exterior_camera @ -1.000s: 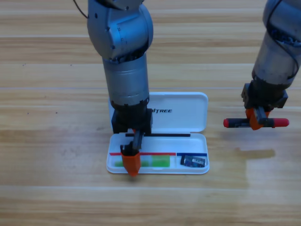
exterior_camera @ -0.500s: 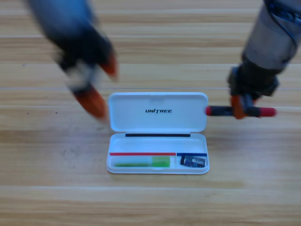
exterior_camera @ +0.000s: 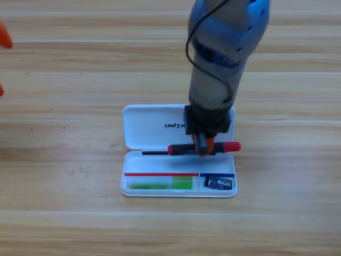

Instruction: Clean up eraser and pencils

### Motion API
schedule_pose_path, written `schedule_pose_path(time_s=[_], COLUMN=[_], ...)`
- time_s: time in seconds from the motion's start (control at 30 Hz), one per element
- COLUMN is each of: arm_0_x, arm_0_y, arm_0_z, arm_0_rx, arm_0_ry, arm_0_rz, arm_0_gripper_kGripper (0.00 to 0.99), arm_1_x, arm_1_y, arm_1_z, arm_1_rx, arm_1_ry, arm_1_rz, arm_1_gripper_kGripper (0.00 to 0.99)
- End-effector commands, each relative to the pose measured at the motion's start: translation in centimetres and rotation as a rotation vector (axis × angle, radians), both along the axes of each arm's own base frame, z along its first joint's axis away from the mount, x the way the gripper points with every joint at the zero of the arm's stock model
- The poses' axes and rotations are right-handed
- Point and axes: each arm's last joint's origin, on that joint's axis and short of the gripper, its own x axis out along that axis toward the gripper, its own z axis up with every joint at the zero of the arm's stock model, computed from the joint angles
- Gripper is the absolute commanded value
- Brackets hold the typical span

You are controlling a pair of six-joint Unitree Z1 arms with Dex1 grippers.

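Far over at the left edge of the wooden tabletop (exterior_camera: 64, 224) only the orange jaw tips of the left tool (exterior_camera: 2, 58) show, cut off by the frame, one tip higher and one lower with bare wood between them, so they look spread apart and nothing is in them.

In the middle lies the white case (exterior_camera: 154, 125), opened flat, its lid toward the back and its tray toward the front. In the tray's long left compartment the pale and green pencil (exterior_camera: 162, 184) lies lengthwise, green end toward the right. Just beside it, in the small compartment at the tray's right end, sits the eraser (exterior_camera: 219, 183), dark with a lighter label.

Above the case the right arm reaches in from the top, pointing straight down. The right tool (exterior_camera: 203, 147) is pinching the black pencil with red ends (exterior_camera: 230, 146) near its middle. That pencil is held level, running left to right, over the line where the lid meets the tray; its right red end reaches about to the case's right edge. Whether it is touching the case or hanging just above it, I cannot tell
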Motion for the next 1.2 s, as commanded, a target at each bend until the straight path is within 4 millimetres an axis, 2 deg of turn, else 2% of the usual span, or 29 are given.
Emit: schedule_pose_path(time_s=[0.03, 0.4, 0.6, 0.93, 0.97, 1.03, 1.07, 1.1, 1.2], arm_0_x=[1.2, 1.2, 1.3, 1.8, 2.0, 2.1, 2.1, 2.2, 2.5], arm_0_y=[0.7, 0.7, 0.6, 0.5, 0.4, 0.4, 0.4, 0.4, 0.3], arm_0_z=[-2.1, -2.6, -3.1, -3.2, -3.1, -2.9, -2.7, -2.6, -2.5], arm_0_rx=[0.01, 0.012, 0.004, -0.015, -0.017, -0.023, -0.026, -0.027, -0.033], arm_0_ry=[0.071, 0.082, 0.104, 0.097, 0.093, 0.086, 0.081, 0.076, 0.076], arm_0_rz=[0.014, 0.01, 0.006, 0.001, 0.001, 0.001, 0.0, 0.0, 0.003], arm_0_gripper_kGripper=[0.99, 0.99, 0.99, 0.989, 0.989, 0.988, 0.988, 0.988, 0.989], arm_1_x=[-1.4, -1.6, -1.3, -0.6, -0.6, -0.6, -0.7, -0.8, -1.4], arm_1_y=[2.8, 3.9, 4.4, 4.0, 3.9, 3.7, 3.5, 3.4, 2.5], arm_1_z=[-3.4, -4.0, -5.2, -5.3, -5.2, -4.6, -4.1, -3.5, -0.8], arm_1_rx=[-0.039, -0.028, -0.042, -0.049, -0.047, -0.04, -0.034, -0.026, 0.014], arm_1_ry=[0.044, 0.04, 0.047, 0.039, 0.038, 0.033, 0.028, 0.023, 0.01], arm_1_rz=[0.041, 0.041, 0.036, 0.016, 0.015, 0.005, -0.001, -0.004, -0.007], arm_1_gripper_kGripper=[0.0, 0.0, 0.0, 0.0, 0.106, 0.634, 0.813, 0.871, 0.905])
